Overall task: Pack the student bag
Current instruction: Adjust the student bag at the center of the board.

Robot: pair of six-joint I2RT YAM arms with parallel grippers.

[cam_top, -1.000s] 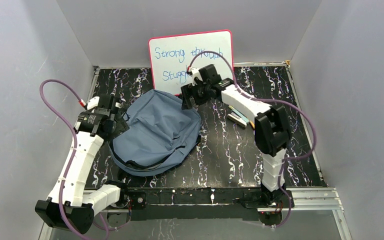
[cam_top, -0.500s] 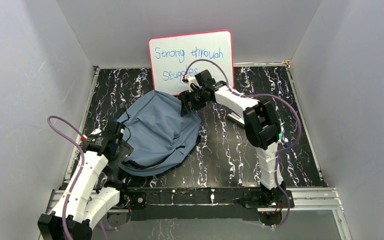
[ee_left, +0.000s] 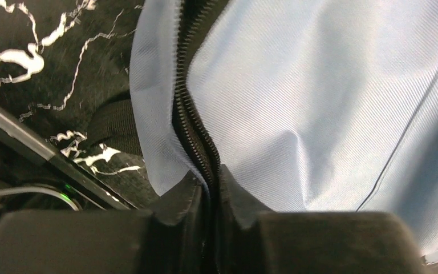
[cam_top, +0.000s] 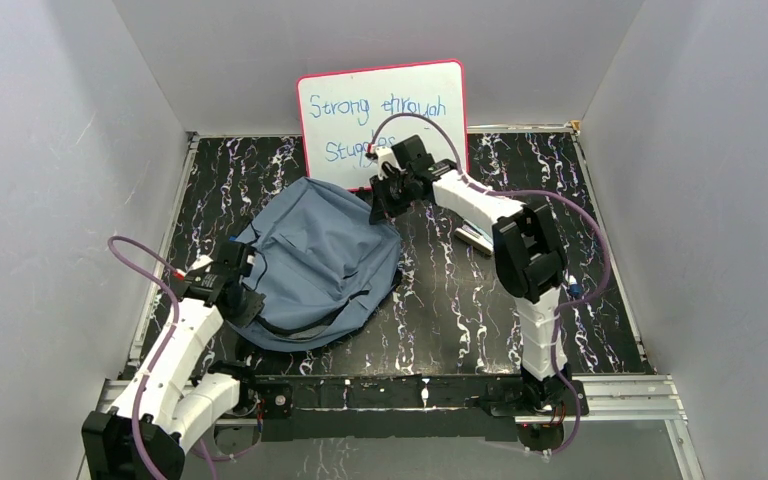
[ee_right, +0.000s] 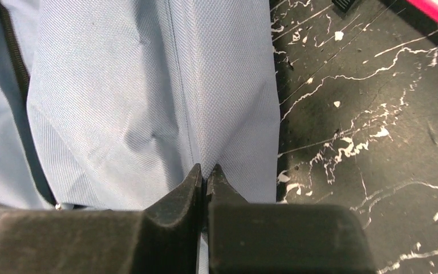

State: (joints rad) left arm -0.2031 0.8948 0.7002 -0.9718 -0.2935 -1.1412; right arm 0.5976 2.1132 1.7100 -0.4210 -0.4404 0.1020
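The student bag [cam_top: 315, 262], soft grey-blue fabric with dark zipper lines, lies flat on the left half of the table. My left gripper [cam_top: 244, 300] is at its near left edge. In the left wrist view that gripper [ee_left: 210, 174] is shut on the bag's [ee_left: 319, 85] dark zipper [ee_left: 189, 114] and the fabric beside it. My right gripper [cam_top: 380, 206] is at the bag's far right corner. In the right wrist view it [ee_right: 206, 170] is shut on a raised fold of the bag's fabric [ee_right: 120, 85] along a seam.
A pink-framed whiteboard [cam_top: 380, 112] with blue writing leans on the back wall behind the right gripper. A few pens or markers [cam_top: 476, 237] lie on the black marbled table [cam_top: 440, 300] under the right arm. Grey walls close in on both sides.
My left arm has drawn back along the bag's left side to its near left edge. Both grippers, open before, have shut on the bag. The right gripper has barely moved.
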